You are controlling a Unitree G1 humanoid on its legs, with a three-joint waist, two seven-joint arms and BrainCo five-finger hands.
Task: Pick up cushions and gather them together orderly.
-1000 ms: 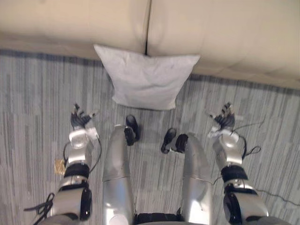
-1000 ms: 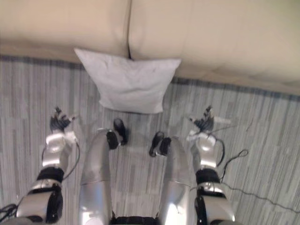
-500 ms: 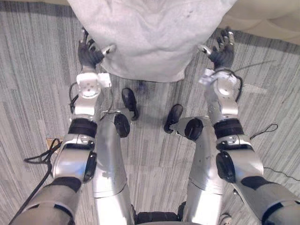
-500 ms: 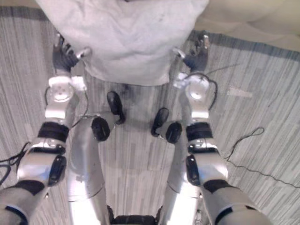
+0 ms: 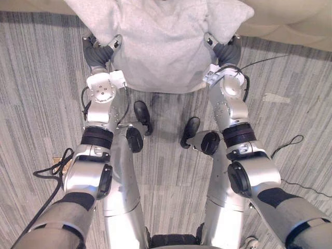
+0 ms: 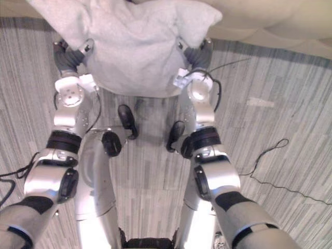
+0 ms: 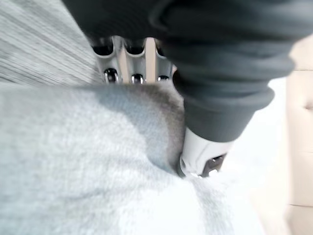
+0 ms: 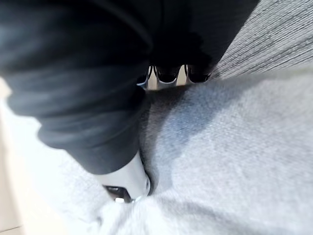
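A light grey cushion (image 5: pixel 163 46) stands on the striped carpet, leaning toward the sofa. My left hand (image 5: pixel 98 53) grips its left side and my right hand (image 5: pixel 227 52) grips its right side, so the upper corners bunch over both hands. In the left wrist view the thumb (image 7: pixel 203 152) digs into the cushion (image 7: pixel 73 161) while the fingers reach behind it. The right wrist view shows the same pinch, my right hand (image 8: pixel 88 73) squeezing the grey fabric (image 8: pixel 234 147).
A beige sofa (image 5: pixel 290 18) runs across the far edge, right behind the cushion. A white scrap (image 5: pixel 273 97) lies on the carpet to the right. By my left arm lies a small tan piece (image 5: pixel 56 158).
The camera has tipped down toward the cushion. Both hands moved inward from beside the cushion and closed on its sides, crumpling the fabric.
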